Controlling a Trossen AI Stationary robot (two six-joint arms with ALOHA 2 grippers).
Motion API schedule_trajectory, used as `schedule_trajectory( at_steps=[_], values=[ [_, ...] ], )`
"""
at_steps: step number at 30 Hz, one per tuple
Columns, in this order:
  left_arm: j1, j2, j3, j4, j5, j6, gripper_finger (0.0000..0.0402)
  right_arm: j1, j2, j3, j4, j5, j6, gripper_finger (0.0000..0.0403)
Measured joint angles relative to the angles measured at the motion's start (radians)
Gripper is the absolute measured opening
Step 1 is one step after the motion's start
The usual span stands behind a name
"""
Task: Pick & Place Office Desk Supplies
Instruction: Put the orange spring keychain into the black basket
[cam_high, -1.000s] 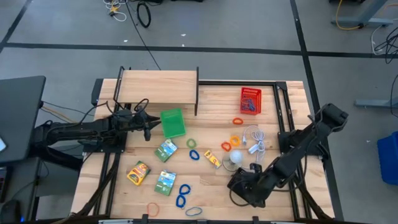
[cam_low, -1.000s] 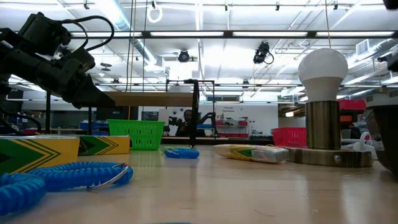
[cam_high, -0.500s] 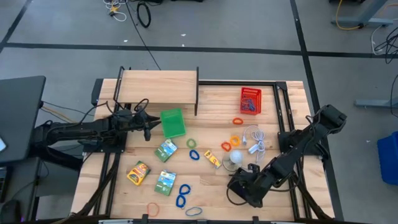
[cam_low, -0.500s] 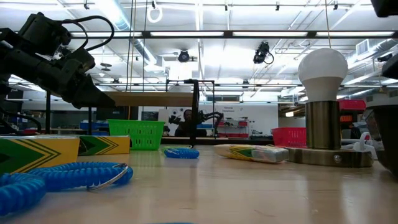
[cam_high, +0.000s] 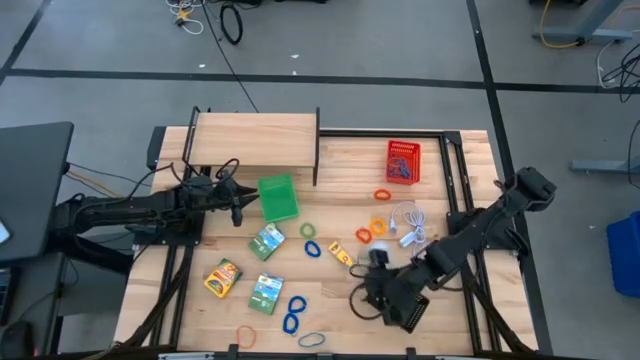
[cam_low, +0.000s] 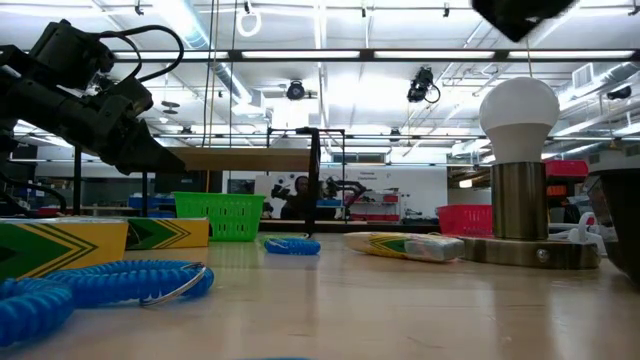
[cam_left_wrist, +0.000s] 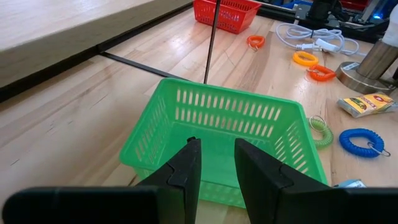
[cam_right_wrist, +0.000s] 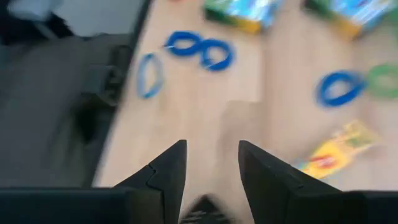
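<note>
Right tool (cam_high: 358, 303) shifted toward blue loops (cam_high: 293, 312), fingers apart, empty, view blurred, left tool (cam_left_wrist: 214, 171) slightly parted.

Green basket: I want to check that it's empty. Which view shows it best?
Left wrist view: the green basket sits mid-frame, nothing visible inside. High view shows it small; low view only side-on; right wrist misses it.

Robotics lab or workshop, taped concrete floor (cam_high: 400, 40); ceiling strip lights (cam_low: 330, 55), shelving beyond wooden table (cam_high: 340, 300)

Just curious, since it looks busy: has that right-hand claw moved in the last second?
Yes. In the high view the right gripper has shifted left, away from the table's right edge, toward the blue loops.
</note>
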Motion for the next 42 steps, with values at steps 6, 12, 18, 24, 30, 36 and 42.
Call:
schedule_trajectory(
  at_steps=[6,12,18,24,30,36,42],
  values=[
    [0.000,0.000,0.000,0.000,0.000,0.000,0.0104,-0.175,0.000,0.073,-0.259,0.072,-0.098,0.0151],
    [0.000,0.000,0.000,0.000,0.000,0.008,0.0104,-0.375,0.000,0.088,-0.412,0.061,-0.220,0.0151],
    [0.000,0.000,0.000,0.000,0.000,0.010,0.0104,-0.552,-0.013,0.089,-0.474,-0.022,-0.377,0.0151],
    [0.000,0.000,0.000,0.000,0.000,0.010,0.0104,-0.684,-0.058,0.079,-0.567,-0.093,-0.516,0.0151],
    [0.000,0.000,0.000,-0.004,0.000,0.006,0.0104,-0.804,-0.104,-0.029,-0.554,-0.131,-0.616,0.0151],
    [0.000,0.000,0.000,-0.005,0.000,0.004,0.0104,-0.907,-0.137,-0.186,-0.415,-0.185,-0.703,0.0151],
    [0.000,0.002,0.000,-0.004,0.000,0.003,0.0104,-0.958,-0.139,-0.279,-0.279,-0.224,-0.777,0.0151]
  ],
)
